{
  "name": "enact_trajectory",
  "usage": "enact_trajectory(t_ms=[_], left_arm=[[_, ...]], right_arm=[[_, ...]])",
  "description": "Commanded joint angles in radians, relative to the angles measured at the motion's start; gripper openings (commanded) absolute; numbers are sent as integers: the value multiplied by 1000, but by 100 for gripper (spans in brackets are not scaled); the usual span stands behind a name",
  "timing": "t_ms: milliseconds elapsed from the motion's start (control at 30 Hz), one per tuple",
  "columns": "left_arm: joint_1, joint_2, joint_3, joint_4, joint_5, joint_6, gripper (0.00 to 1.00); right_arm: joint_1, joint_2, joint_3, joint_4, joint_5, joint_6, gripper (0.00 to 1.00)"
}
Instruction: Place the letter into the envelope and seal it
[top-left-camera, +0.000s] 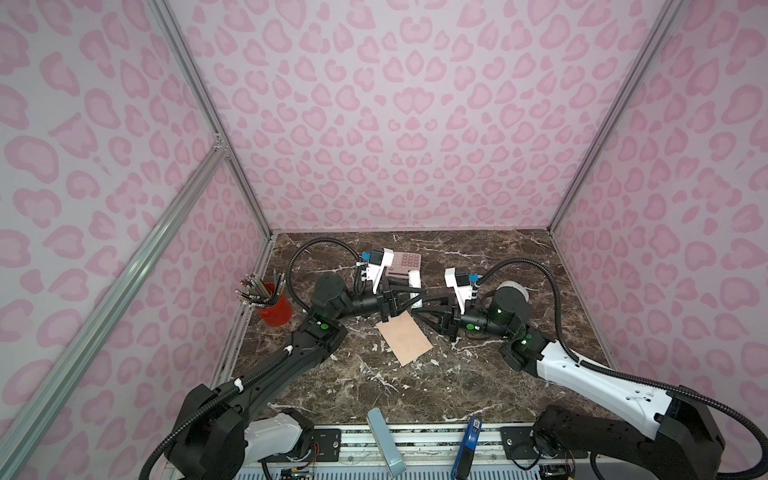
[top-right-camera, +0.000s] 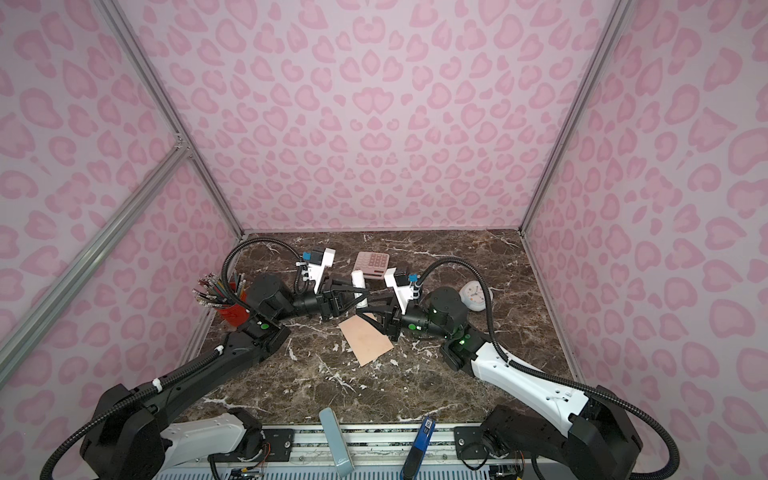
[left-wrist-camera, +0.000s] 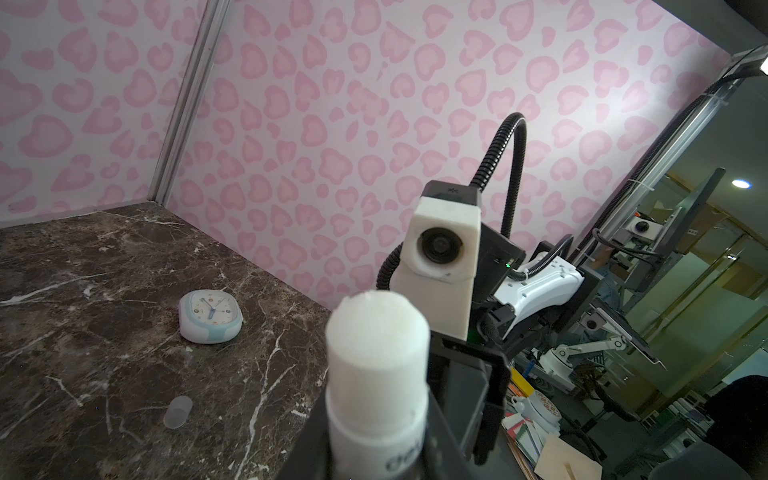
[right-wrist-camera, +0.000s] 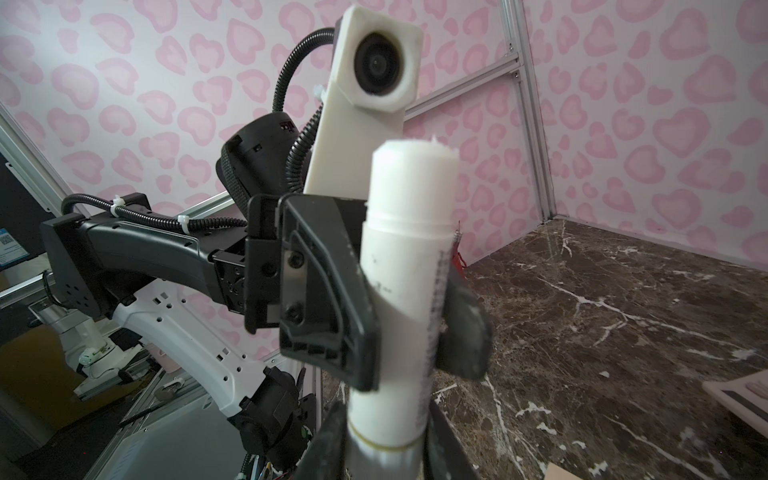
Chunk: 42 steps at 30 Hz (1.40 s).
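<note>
The envelope (top-left-camera: 405, 338) lay flat in the middle of the table (top-left-camera: 457, 395), just below my grippers. The letter was nowhere in sight, likely inside already. I judged gluing was in hand: next, close my right gripper on the bared glue stick's base. My left gripper (right-wrist-camera: 399, 332) pinched the stick's middle. My right gripper (right-wrist-camera: 384, 451) flanked its base, but I couldn't tell if it gripped. Both arms reached inward, wrists level, facing each other.
</note>
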Motion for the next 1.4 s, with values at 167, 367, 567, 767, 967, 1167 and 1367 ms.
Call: enact_trajectory(t_ms=[167,367,567,767,967,1167,1367], left_arm=[[-8,-4,-1,36,-36,20,4],[-46,-32,6,-114,-150,136,4],[-81,-49,-16,-166,-363,170,4],[-143,-41,-30,-161,-564,165,4],[-199,-5,-28,-138,-673,134,4],[-218,-19,-42,-150,-775,122,4],[-226,-26,-54,-159,-826,122,4]], right_arm=[[3,-6,12,19,13,-1,24],[9,-57,44,-98,186,-46,15],[46,-120,60,-178,392,-112,11],[211,-156,74,-240,747,-263,11],[392,-108,94,-207,1059,-414,11],[542,-21,125,-146,1357,-562,11],[631,67,165,-80,1535,-647,13]])
